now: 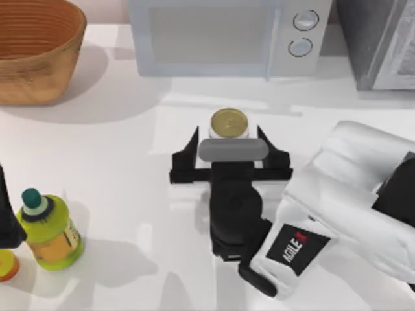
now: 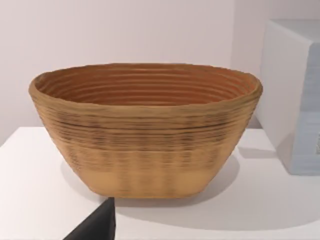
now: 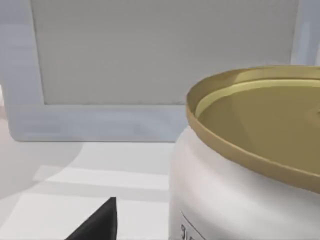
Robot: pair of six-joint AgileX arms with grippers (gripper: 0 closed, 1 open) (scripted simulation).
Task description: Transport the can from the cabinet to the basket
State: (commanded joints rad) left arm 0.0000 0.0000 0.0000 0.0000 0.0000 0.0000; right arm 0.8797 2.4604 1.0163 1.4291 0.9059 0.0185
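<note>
Table centre, seen from above: the right gripper (image 1: 229,139) has its black fingers spread to either side of the can (image 1: 229,122), which stands upright on the white table (image 1: 130,136); whether the fingers touch it is hard to judge. One pale microwave (image 1: 227,35) with two round knobs stands just behind the can. One basket (image 1: 35,48) sits at the far left corner, well apart; one cabinet (image 1: 379,42) stands far right. One yellow-green bottle (image 1: 48,228) stands near left, beside the parked left arm (image 1: 8,214).
</note>
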